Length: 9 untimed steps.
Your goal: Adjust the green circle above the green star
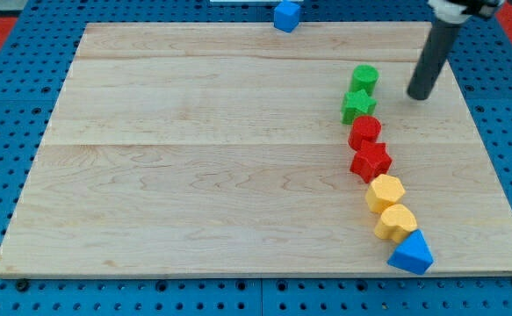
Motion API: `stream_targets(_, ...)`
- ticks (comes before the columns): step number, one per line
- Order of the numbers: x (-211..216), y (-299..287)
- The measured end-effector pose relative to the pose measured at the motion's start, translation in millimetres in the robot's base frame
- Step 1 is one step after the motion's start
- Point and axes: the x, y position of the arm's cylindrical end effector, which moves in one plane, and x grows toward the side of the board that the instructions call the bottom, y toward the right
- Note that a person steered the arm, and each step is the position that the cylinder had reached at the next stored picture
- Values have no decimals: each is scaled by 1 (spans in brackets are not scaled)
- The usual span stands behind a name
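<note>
The green circle (364, 78) sits at the view's upper right on the wooden board (194, 158). The green star (357, 106) lies just below it, touching or nearly touching. My tip (418, 95) is to the right of the green circle, about a block's width away, touching no block. The dark rod rises from the tip toward the view's top right.
Below the green star runs a curved line of blocks: a red circle (364, 132), a red star (371, 161), a yellow hexagon (385, 192), a yellow heart-like block (396, 222), a blue triangle (412, 254). A blue cube (286, 15) sits at the board's top edge.
</note>
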Motion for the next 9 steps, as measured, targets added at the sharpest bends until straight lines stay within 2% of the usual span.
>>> stream_targets(2, -29, -18)
stream_targets(3, -32, -59)
stream_targets(4, -38, -43)
stream_targets(5, -82, -21)
stream_targets(6, -86, -106)
stream_targets(7, -51, -150)
stream_targets(8, -44, -123)
stream_targets(9, -55, -110)
